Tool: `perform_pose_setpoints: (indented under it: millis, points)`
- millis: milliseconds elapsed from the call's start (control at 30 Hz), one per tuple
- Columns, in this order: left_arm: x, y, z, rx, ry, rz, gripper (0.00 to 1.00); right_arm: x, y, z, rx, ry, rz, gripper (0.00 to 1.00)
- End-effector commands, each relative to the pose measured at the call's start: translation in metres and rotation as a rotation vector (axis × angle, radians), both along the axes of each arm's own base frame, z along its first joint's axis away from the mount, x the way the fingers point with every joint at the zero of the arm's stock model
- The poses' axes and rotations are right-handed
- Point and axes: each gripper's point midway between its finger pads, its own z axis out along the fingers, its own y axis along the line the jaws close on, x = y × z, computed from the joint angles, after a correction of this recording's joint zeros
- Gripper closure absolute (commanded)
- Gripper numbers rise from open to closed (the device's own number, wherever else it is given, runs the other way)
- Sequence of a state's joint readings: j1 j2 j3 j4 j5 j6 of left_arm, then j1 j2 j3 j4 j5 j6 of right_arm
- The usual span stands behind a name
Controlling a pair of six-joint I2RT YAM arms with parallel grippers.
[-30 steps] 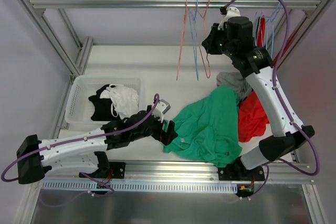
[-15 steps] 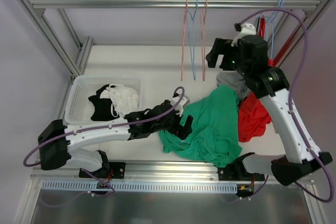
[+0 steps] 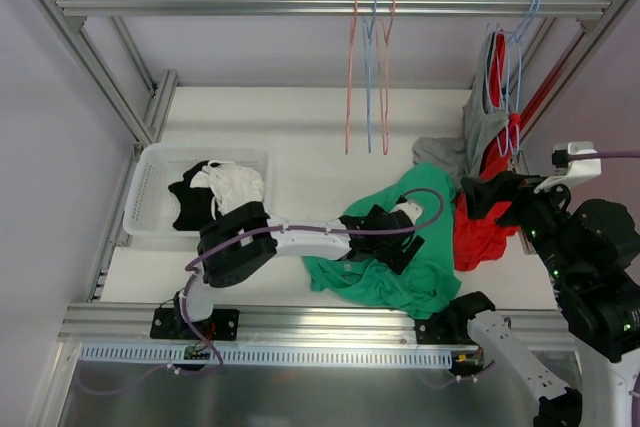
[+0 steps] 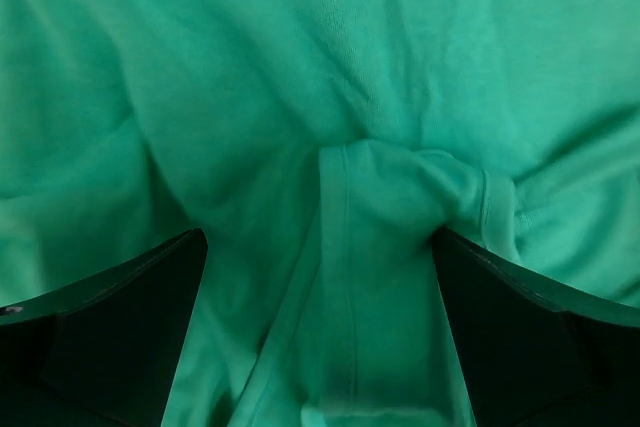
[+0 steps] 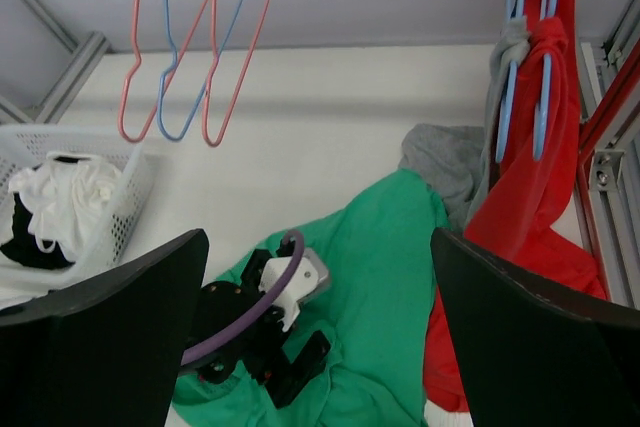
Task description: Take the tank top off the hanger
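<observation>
The basket, white mesh plastic, holds black and white garments. My left gripper sits spread wide over the green tank top, soft knit crumpled on the table, off any hanger. I judge the next move is closing on the hemmed fold. Thin wire hangers hang empty. My right gripper is wide, empty, facing red cloth.
</observation>
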State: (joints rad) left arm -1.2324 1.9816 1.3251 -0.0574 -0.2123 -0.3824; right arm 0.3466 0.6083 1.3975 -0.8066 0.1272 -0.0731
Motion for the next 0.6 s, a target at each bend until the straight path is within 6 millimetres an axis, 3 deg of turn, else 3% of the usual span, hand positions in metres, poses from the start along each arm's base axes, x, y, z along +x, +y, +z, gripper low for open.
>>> perform_pose_setpoints:
  millis: [0,67,133,167,200,233,300,333,367,433,467,533,567]
  points:
    - [-0.003,-0.004,-0.021,0.086,-0.022,0.046,0.01,-0.01,0.008,-0.023,-0.061,0.065,0.084,0.0]
    - [-0.002,0.009,-0.041,0.156,-0.037,0.1,0.03,-0.018,0.009,-0.022,-0.057,0.05,0.099,0.01]
    - [-0.001,0.021,-0.052,0.205,-0.045,0.128,0.23,-0.024,0.01,-0.019,-0.045,0.034,0.118,0.0]
    - [-0.001,0.026,-0.057,0.223,-0.045,0.139,0.67,-0.025,0.01,-0.018,-0.04,0.028,0.117,0.0]
    - [0.002,0.033,-0.058,0.24,-0.058,0.17,0.89,-0.03,0.008,-0.015,-0.032,0.011,0.117,0.01]
    - [0.002,0.043,-0.06,0.266,-0.065,0.189,1.0,-0.032,0.008,-0.013,-0.029,0.002,0.116,0.0]
    - [0.005,0.056,-0.039,0.251,-0.091,0.228,1.0,-0.036,0.006,-0.01,-0.021,-0.018,0.116,0.0]
    - [0.008,0.076,-0.036,0.273,-0.125,0.278,1.0,-0.037,0.006,-0.01,-0.022,-0.023,0.116,0.0]
    - [0.011,0.084,-0.007,0.232,-0.153,0.311,1.0,-0.038,0.005,-0.009,-0.02,-0.027,0.116,0.01]
    - [0.016,0.117,0.016,0.226,-0.223,0.391,1.0,-0.04,0.004,-0.008,-0.018,-0.036,0.113,0.01]
    - [0.019,0.124,0.055,0.137,-0.254,0.423,1.0,-0.039,0.004,-0.009,-0.021,-0.034,0.112,0.01]
    - [0.02,0.149,0.083,0.101,-0.306,0.463,1.0,-0.038,0.005,-0.011,-0.02,-0.029,0.111,0.0]
    - [0.024,0.162,0.122,0.014,-0.352,0.503,1.0,-0.038,0.005,-0.011,-0.018,-0.032,0.111,0.01]
